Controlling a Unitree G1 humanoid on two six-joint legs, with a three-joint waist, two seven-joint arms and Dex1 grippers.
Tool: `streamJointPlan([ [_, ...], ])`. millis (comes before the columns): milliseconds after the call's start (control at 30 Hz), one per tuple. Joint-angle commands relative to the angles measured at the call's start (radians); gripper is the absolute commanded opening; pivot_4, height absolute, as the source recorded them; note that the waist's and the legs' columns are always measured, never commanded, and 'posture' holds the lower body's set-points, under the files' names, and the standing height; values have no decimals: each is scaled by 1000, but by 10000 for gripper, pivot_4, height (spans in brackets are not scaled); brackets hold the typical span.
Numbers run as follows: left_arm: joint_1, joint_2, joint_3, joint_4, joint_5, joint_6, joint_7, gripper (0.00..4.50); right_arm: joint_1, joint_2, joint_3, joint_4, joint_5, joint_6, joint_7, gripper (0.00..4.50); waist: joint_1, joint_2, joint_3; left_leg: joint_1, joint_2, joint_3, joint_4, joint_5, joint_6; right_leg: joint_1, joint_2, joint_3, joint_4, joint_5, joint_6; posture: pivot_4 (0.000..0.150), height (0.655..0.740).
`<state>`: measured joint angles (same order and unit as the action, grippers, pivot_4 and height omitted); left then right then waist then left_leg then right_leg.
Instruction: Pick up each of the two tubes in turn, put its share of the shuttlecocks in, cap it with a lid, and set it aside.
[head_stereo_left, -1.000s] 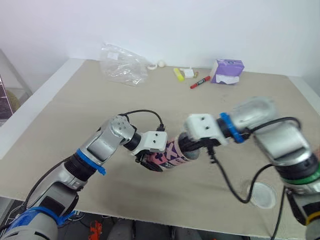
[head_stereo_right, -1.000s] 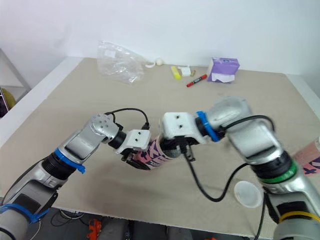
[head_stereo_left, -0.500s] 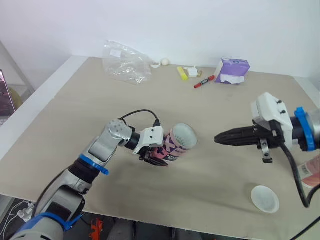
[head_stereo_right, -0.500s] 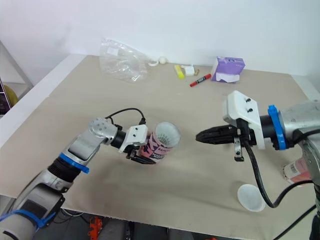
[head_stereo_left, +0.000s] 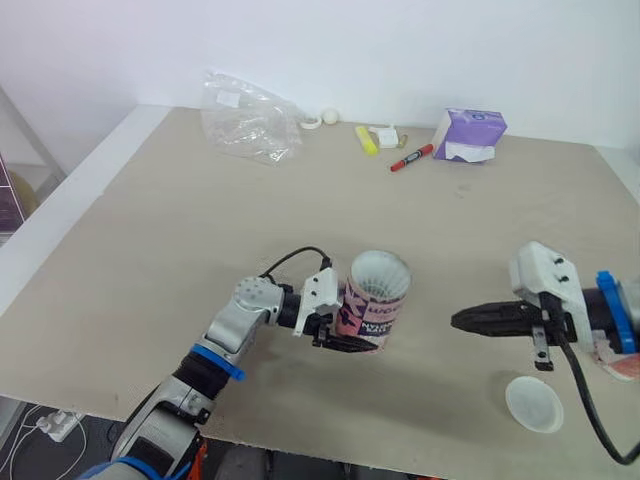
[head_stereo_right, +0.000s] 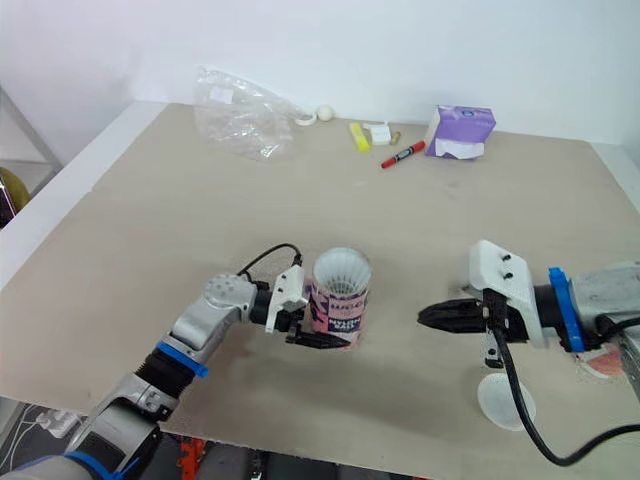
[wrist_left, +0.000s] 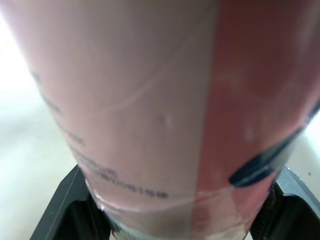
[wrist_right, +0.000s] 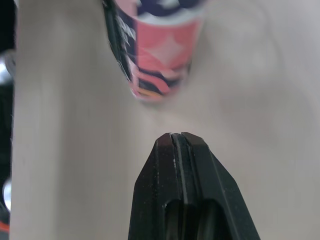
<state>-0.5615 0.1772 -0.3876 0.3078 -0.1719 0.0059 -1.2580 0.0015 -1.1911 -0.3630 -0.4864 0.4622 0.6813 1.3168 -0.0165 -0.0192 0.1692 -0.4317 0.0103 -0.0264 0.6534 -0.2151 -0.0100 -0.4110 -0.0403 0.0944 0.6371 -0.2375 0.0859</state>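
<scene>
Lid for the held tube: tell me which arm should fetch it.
Right. The right gripper is shut and empty, and the white lid lies on the table close beside it. The left gripper is clamped on the filled tube, holding it upright.

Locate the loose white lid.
In the eye views the white lid lies flat on the table near its front edge on the robot's right, just nearer the robot than the right gripper, apart from the pink tube.

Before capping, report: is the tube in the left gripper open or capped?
Open. The tube shows white shuttlecock feathers at its mouth, uncovered; a white lid lies on the table near the right gripper.
</scene>
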Motion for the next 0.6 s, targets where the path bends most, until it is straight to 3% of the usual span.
streamJointPlan([
  [33, 7, 1, -28, 33, 28, -112, -25, 28383, 61, -44, -42, 52, -83, -110, 30, 568, 0, 0, 0, 1, 0, 0, 0, 0, 0, 1, 0, 0, -1, 0, 0, 1500, 7400],
  [67, 9, 0, -30, 39, 30, -125, -27, 28383, 78, -51, -45, 65, -95, -129, 33, 568, -1, 0, 0, 2, 0, 1, 0, 0, 0, 3, 0, 0, -1, 0, 0, 1500, 7400],
  [167, 12, -8, -30, 50, 27, -142, -28, 28383, 136, -69, -71, 108, -118, -162, 66, 9929, -3, 0, 0, 3, 0, 2, 0, 0, 0, 3, 0, 1, -1, 0, -3, 1500, 7400],
  [233, 13, -10, -31, 54, 27, -146, -26, 28383, 166, -74, -82, 134, -136, -193, 82, 18932, -3, 1, 0, 3, 0, 1, 0, 0, 0, 4, 0, 1, -1, 1, -1, 1500, 7400],
  [267, 13, -10, -31, 55, 27, -146, -26, 28383, 183, -77, -85, 149, -148, -208, 91, 25507, -3, 1, 0, 4, 0, 1, 0, 0, 0, 4, 0, 1, -1, 2, 1, 1500, 7400],
  [367, 13, -12, -30, 57, 24, -143, -26, 28383, 229, -79, -84, 208, -203, -313, 109, 37229, -2, 1, 0, 4, 0, 1, 0, 0, 0, 4, 0, 1, -1, 2, 1, 1500, 7400],
  [400, 14, -12, -30, 54, 22, -139, -26, 28383, 237, -76, -86, 220, -211, -332, 111, 44027, -2, 1, 0, 4, 0, 1, 0, 0, 0, 4, 0, 1, -1, 2, 2, 1500, 7400],
  [600, 15, -13, -22, 46, -6, -64, -36, 28383, 272, -66, -67, 346, -269, -497, 117, 44027, -3, 1, -1, 5, 0, 2, 1, 0, 0, 5, 0, 2, -1, 2, 2, 1500, 7400],
])
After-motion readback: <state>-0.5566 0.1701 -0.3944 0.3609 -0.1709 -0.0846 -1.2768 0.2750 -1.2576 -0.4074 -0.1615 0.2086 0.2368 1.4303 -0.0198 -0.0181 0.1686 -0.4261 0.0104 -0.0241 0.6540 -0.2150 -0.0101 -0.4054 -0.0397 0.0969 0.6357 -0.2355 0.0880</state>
